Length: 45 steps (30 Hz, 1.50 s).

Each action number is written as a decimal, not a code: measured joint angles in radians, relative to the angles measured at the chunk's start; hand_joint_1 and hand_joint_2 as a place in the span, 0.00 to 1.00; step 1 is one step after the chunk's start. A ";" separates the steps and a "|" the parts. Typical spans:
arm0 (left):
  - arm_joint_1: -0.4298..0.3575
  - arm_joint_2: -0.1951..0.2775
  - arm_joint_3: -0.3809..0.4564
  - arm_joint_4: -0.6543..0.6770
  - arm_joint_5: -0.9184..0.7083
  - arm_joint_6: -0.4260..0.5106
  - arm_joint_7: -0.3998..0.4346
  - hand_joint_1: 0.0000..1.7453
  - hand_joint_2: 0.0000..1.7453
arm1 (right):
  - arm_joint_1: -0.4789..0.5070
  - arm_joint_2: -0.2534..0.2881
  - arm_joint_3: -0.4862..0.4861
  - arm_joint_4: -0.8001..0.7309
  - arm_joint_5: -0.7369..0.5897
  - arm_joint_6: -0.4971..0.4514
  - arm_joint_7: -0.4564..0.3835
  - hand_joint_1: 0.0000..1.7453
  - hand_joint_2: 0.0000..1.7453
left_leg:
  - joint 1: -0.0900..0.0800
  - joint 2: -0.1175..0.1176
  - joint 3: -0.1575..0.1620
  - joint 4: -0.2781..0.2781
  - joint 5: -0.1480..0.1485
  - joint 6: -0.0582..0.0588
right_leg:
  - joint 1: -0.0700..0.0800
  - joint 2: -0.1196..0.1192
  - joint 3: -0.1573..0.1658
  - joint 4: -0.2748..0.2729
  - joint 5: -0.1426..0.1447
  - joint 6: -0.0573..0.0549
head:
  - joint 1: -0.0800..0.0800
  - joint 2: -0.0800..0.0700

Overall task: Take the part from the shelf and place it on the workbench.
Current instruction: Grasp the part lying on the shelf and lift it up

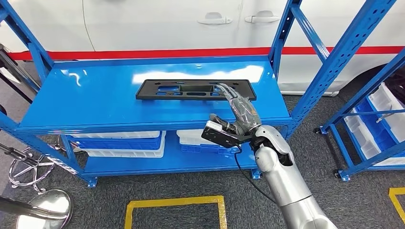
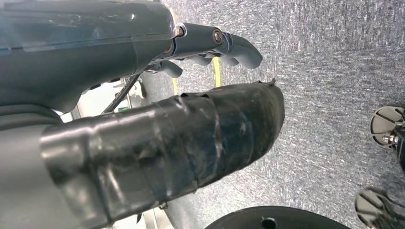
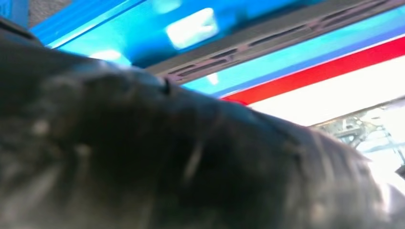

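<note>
A flat black part (image 1: pixel 191 89) with several slots lies on the top board of the blue shelf (image 1: pixel 95 100), right of centre. My right hand (image 1: pixel 241 109) reaches over the shelf's front edge with its fingers (image 1: pixel 228 93) stretched out and lying over the part's right end, and its thumb spread to the side. I cannot see any grip on the part. In the right wrist view the part (image 3: pixel 286 33) is a dark strip on the blue board beyond the blurred hand. My left hand (image 2: pixel 143 95) hangs above the grey floor, with thumb and fingers apart and nothing in them.
A white car body with a red stripe (image 1: pixel 167 52) stands right behind the shelf. White and blue bins (image 1: pixel 119 140) sit on the lower board. A second blue rack with bins (image 1: pixel 377 119) stands at the right. Yellow floor tape (image 1: pixel 174 202) and chrome stool bases (image 1: pixel 33 167) lie near me.
</note>
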 joint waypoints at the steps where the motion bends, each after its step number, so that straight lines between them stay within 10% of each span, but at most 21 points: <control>1: 0.000 0.000 0.000 0.000 0.000 0.000 0.000 0.00 0.00 | 0.000 -0.001 0.000 0.001 0.000 0.000 0.000 0.00 0.00 | 0.004 -0.001 0.005 0.004 -0.007 -0.008 | -0.004 -0.003 0.022 -0.062 0.047 0.004 | 0.000 0.000; 4: 0.000 0.001 0.002 -0.003 -0.001 0.000 -0.001 0.00 0.00 | -0.002 -0.004 0.003 0.004 0.000 0.000 0.000 0.00 0.00 | 0.004 -0.002 0.004 0.023 -0.030 -0.035 | -0.006 -0.009 0.081 -0.209 0.107 0.003 | 0.000 0.000; 9: -0.004 0.000 0.004 -0.005 -0.002 -0.001 -0.002 0.00 0.00 | -0.001 -0.007 0.010 0.008 0.000 0.000 -0.001 0.00 0.00 | 0.005 0.000 -0.018 0.069 -0.059 -0.051 | -0.001 -0.005 0.087 -0.217 0.088 -0.039 | -0.002 0.000; 14: -0.004 -0.001 0.005 -0.005 -0.002 -0.002 -0.002 0.00 0.00 | -0.002 -0.007 0.016 0.010 0.000 0.000 -0.001 0.00 0.00 | -0.003 0.000 -0.190 0.350 -0.137 -0.042 | 0.018 -0.004 0.103 -0.220 0.074 -0.063 | -0.003 0.000; 18: 0.001 0.001 0.006 -0.007 -0.002 -0.002 -0.002 0.00 0.00 | -0.003 -0.007 0.017 0.010 0.000 0.000 -0.001 0.00 0.00 | -0.024 -0.003 -0.131 0.153 0.014 0.002 | 0.033 0.003 0.124 -0.220 0.062 -0.069 | -0.001 0.000; 24: -0.002 -0.001 0.007 -0.009 -0.002 -0.002 -0.003 0.00 0.00 | -0.006 -0.007 0.018 0.010 -0.003 0.000 0.000 0.00 0.00 | -0.028 -0.003 -0.080 0.034 0.034 0.017 | 0.032 0.001 0.113 -0.210 0.051 -0.041 | 0.002 0.000; 28: -0.001 -0.003 0.007 -0.010 -0.003 0.000 -0.003 0.00 0.00 | -0.005 -0.008 0.018 0.014 -0.007 0.003 0.006 0.00 1.00 | -0.023 0.000 -0.067 0.025 0.035 0.020 | 0.022 0.000 0.008 -0.010 -0.028 -0.022 | 0.004 0.000; 30: -0.001 -0.003 0.007 -0.010 -0.004 0.000 -0.004 0.00 0.00 | 0.000 -0.008 0.020 0.017 -0.004 0.005 0.011 0.00 1.00 | -0.023 -0.001 -0.064 0.031 0.028 0.017 | 0.016 -0.001 -0.016 0.009 -0.005 -0.017 | 0.004 0.000; 34: -0.001 -0.005 0.007 -0.010 -0.008 0.000 -0.005 0.00 0.00 | 0.000 -0.007 0.031 0.018 0.009 0.004 0.019 0.00 1.00 | -0.024 -0.002 -0.062 0.049 0.009 0.002 | 0.017 -0.005 0.073 -0.196 0.097 -0.024 | 0.004 0.000; 39: -0.003 -0.005 0.007 -0.010 -0.013 0.000 -0.006 0.00 0.00 | 0.001 -0.006 0.056 0.017 0.035 -0.003 0.028 0.00 1.00 | -0.022 -0.001 -0.069 0.066 -0.009 -0.024 | 0.020 -0.002 0.089 -0.227 0.096 -0.055 | 0.003 0.000; 43: -0.003 -0.005 0.007 -0.010 -0.019 0.000 -0.007 0.00 0.00 | -0.001 -0.003 0.078 0.018 0.060 -0.013 0.035 0.00 1.00 | -0.017 -0.001 -0.179 0.281 -0.108 -0.039 | 0.018 -0.005 0.097 -0.235 0.095 -0.071 | 0.003 0.000; 45: -0.002 -0.005 0.007 -0.010 -0.022 0.000 -0.008 0.00 0.00 | -0.001 -0.002 0.090 0.020 0.080 -0.023 0.039 0.00 1.00 | -0.017 -0.001 -0.210 0.323 -0.099 -0.041 | 0.019 -0.004 0.099 -0.234 0.093 -0.072 | 0.003 0.000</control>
